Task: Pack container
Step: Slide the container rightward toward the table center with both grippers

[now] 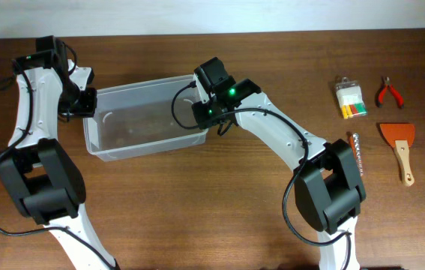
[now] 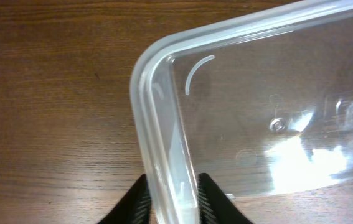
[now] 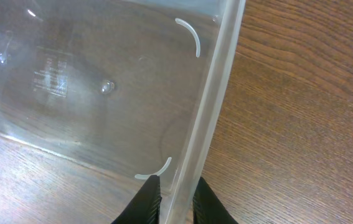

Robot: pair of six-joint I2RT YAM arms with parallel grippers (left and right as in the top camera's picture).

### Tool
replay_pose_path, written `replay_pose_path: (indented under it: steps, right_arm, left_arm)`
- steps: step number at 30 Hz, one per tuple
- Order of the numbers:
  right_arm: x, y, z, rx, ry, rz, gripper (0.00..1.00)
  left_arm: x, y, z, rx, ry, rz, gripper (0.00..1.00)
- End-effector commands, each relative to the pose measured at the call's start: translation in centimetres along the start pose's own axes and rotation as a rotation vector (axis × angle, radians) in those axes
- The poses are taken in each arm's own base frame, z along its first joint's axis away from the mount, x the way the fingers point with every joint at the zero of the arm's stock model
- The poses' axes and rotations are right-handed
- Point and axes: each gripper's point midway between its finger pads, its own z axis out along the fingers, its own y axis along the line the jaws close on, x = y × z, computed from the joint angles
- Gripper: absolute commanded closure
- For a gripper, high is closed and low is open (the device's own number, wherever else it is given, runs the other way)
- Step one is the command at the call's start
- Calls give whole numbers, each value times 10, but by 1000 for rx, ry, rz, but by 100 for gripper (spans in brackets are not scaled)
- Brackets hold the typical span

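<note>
Clear, translucent plastic makes up the rectangular, round-cornered container (image 1: 141, 86), which is set empty on the brown wooden table (image 1: 219, 210), left of centre. It is held at both short ends. The left gripper (image 1: 85, 101) is part open on the left wall near a corner, with a black finger on each side of the rim in the left wrist view (image 2: 173, 180). The right gripper (image 1: 211, 124) is drawn in narrowly on the right wall, and both fingers appear to touch it in the right wrist view (image 3: 177, 182).

The step in hand is judged to be securing and placing the tub, since nothing has been packed. The red-handled pliers (image 1: 390, 94), the orange scraper with a wooden handle (image 1: 401, 146), the small clear case of coloured pieces (image 1: 349, 97) and the thin metal bit (image 1: 357, 150) lie well apart to the right. For the next move, both holds would have to be kept so that the tub can be turned by the two arms together.
</note>
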Motion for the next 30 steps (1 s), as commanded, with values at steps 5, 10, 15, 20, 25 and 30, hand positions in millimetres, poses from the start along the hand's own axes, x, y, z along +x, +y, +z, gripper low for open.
replay_pose_path:
  steps: [5,10,15,20,25,30]
  right_arm:
    - [-8,3,0,2,-18,-26,89]
    - [-9,-3,-1,7,-20,-14,93]
    - [-11,-14,-2,16,-24,5,96]
    - [-11,-21,-3,23,-19,17,96]
    - [-11,-21,-3,22,-19,17,96]
    - [-12,-20,-4,22,-23,17,96]
  left_arm:
    - [1,0,3,16,4,1,80]
    - [1,0,3,16,4,1,82]
    - [1,0,3,17,4,1,80]
    - [1,0,3,17,4,1,65]
    - [1,0,3,16,4,1,57]
    - [1,0,3,16,3,1,39]
